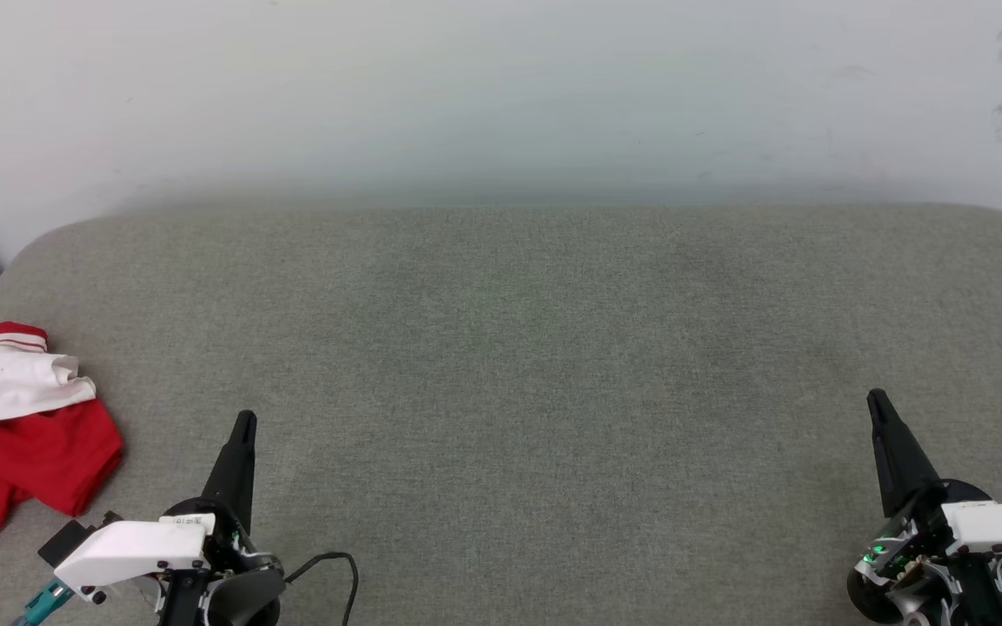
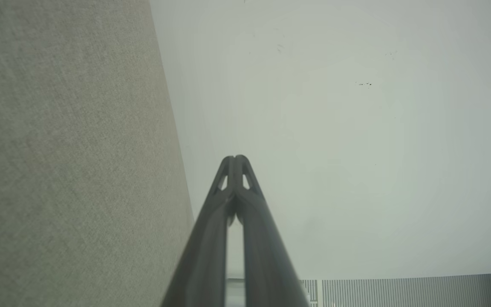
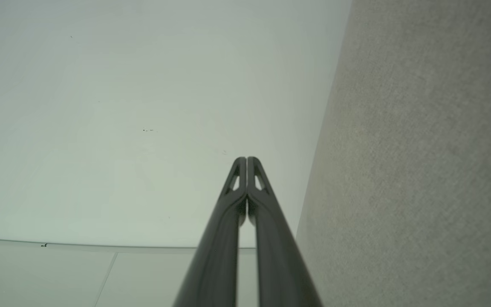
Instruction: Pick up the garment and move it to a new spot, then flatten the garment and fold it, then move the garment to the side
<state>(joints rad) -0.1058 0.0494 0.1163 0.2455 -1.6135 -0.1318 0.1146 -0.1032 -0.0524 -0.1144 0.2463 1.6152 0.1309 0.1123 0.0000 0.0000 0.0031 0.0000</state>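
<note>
The garment (image 1: 23,443) lies crumpled at the far left edge of the grey cushion (image 1: 518,365), red with a white sleeve and striped trim on top. My left gripper (image 1: 243,422) stands to its right near the front edge, shut and holding nothing; its tips (image 2: 235,158) touch in the left wrist view. At the front right my right gripper (image 1: 877,400) is shut too, with nothing in it, its tips (image 3: 246,159) closed together in the right wrist view.
A pale wall (image 1: 501,96) rises behind the cushion. The cushion's rounded corners show at the back left and back right. A black cable (image 1: 336,565) loops by the left wrist. The wide middle of the cushion is bare fabric.
</note>
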